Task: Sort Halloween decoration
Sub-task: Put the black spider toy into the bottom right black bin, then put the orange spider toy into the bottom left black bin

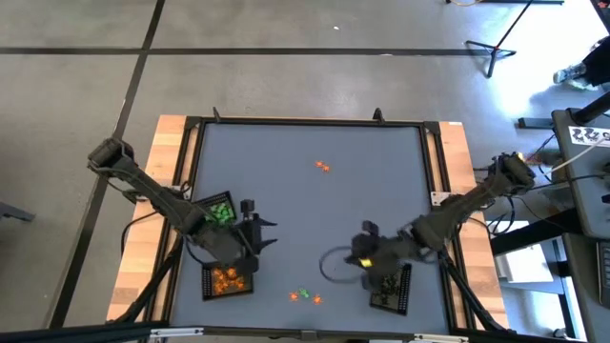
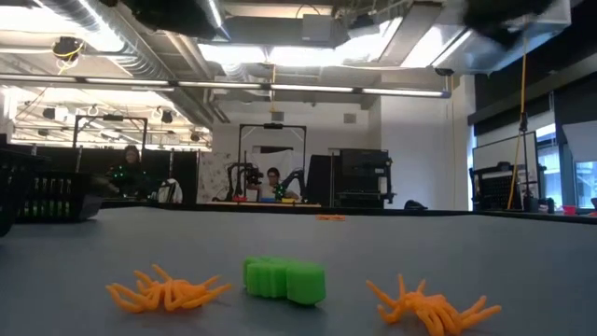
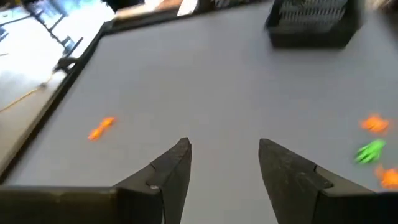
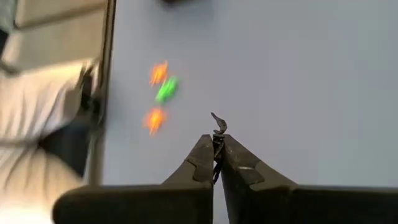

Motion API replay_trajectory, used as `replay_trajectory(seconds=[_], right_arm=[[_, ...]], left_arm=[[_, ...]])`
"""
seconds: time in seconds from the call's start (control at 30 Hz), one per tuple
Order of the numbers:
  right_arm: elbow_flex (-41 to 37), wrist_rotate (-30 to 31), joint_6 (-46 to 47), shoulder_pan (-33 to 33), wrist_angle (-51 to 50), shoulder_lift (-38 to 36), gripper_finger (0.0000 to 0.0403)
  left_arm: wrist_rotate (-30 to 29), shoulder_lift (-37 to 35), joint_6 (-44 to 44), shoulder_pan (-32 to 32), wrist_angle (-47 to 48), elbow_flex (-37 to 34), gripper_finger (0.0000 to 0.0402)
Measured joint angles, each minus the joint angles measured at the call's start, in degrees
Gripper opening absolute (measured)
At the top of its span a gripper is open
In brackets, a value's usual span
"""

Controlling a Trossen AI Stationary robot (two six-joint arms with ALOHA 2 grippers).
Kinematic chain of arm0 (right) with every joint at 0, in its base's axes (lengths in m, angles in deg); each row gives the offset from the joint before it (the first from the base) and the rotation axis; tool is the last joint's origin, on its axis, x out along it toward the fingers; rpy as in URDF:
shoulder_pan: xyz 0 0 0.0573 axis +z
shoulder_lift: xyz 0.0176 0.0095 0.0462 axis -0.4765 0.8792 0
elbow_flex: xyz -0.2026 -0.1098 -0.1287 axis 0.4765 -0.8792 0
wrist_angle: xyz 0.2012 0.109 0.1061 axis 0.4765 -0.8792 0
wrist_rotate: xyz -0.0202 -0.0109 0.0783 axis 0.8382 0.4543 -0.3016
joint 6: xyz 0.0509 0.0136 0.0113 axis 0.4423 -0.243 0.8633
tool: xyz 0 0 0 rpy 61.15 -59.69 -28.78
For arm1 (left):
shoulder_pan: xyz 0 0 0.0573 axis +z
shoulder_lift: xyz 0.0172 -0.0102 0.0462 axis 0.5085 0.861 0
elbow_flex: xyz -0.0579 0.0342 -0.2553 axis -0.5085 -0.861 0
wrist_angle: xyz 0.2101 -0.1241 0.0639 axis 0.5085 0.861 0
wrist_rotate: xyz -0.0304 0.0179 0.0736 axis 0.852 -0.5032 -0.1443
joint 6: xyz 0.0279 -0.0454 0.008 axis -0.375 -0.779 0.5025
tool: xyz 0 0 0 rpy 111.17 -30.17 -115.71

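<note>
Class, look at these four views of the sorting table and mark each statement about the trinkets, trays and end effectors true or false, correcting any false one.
1. The left end effector is open and holds nothing. True.
2. The right end effector is wide open. False: its fingers are shut on a small black trinket.
3. A green trinket lies between two orange trinkets at the table's near edge. True.
4. The tray holding green trinkets sits on the right arm's side. False: it sits by the left arm.
5. No orange trinkets lie far up the table. False: orange pieces lie there.
</note>
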Motion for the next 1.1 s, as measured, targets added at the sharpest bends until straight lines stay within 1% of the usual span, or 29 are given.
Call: replay_trajectory(seconds=[0.1,0.2,0.3,0.4,0.5,0.67,0.83,0.93,1.1], right_arm=[[2.6,-0.7,8.5,4.8,-7.2,0.1,0.0012],[2.8,-3.0,18.8,9.1,-10.5,0.2,0.0013],[2.6,-5.8,29.9,12.7,-12.7,0.8,0.0011],[2.4,-7.4,38.3,15.4,-15.6,2.1,0.0014],[2.4,-7.6,42.5,16.6,-16.7,3.3,0.0035],[2.4,-7.4,43.8,16.6,-17.4,5.5,0.0106],[2.4,-8.2,43.3,14.2,-18.2,6.0,0.0173],[2.4,-7.6,39.4,10.9,-19.4,5.7,0.0194],[2.5,-3.4,24.8,1.8,-20.8,5.6,0.0195]], left_arm=[[2.5,-3.6,2.4,-0.6,-13.8,-7.3,0.0179],[5.8,-5.8,5.0,-0.8,-28.5,-13.8,0.0179],[8.9,-6.1,7.2,-0.8,-39.0,-18.5,0.0179],[9.3,-6.1,8.4,-0.7,-42.4,-20.6,0.0179],[9.5,-6.1,8.7,-0.1,-43.0,-20.7,0.0179],[10.4,-6.1,8.8,0.3,-42.9,-20.7,0.0179],[10.3,-6.1,10.3,0.3,-43.0,-20.7,0.0179],[10.2,-6.1,10.3,0.3,-43.4,-20.7,0.0179],[10.1,-6.1,10.3,0.3,-44.1,-20.7,0.0179]])
